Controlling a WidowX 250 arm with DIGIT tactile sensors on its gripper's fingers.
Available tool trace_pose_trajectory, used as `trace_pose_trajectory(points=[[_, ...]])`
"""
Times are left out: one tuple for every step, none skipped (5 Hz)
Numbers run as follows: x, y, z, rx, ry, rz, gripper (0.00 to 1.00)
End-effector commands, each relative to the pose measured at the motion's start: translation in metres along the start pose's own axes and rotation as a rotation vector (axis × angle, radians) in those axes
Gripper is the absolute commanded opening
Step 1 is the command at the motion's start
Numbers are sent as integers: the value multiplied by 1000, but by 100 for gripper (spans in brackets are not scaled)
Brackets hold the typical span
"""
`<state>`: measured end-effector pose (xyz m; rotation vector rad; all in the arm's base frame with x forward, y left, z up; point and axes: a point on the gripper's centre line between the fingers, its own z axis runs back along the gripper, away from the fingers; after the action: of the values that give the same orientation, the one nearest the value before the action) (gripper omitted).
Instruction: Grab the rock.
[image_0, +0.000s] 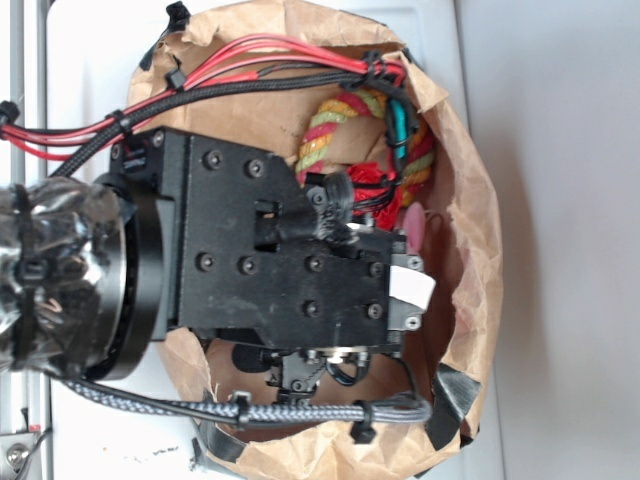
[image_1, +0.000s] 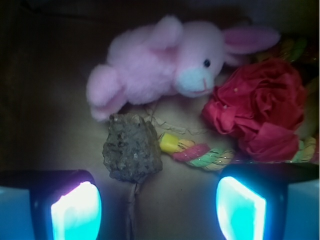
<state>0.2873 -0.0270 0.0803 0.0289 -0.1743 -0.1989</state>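
The rock (image_1: 131, 147), a rough grey-brown speckled lump, lies on brown paper in the wrist view, just below the pink plush bunny (image_1: 165, 62). My gripper (image_1: 159, 210) is open, its two glowing pads wide apart at the bottom of the frame. The rock sits just beyond the fingertips, nearer the left pad (image_1: 77, 212), and is not touched. In the exterior view the rock is hidden under the black gripper body (image_0: 290, 270), which hangs over the paper bag (image_0: 470, 230).
A red fabric rose (image_1: 260, 107) lies right of the rock. A multicoloured braided rope (image_1: 197, 152) runs from the rock towards the rose; it also shows in the exterior view (image_0: 345, 115). The bag's crumpled walls ring the things closely.
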Motion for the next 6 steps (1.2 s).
trace_pose_trajectory(points=[[-1,-15,-5,8,-52,-73,100],[7,-15,-11,21,-47,-59,100],[13,-20,-16,28,-36,-56,100],[16,-31,-20,38,-26,-71,100],[16,-39,-21,23,-15,-91,100],[11,-46,-24,25,-18,-113,100]])
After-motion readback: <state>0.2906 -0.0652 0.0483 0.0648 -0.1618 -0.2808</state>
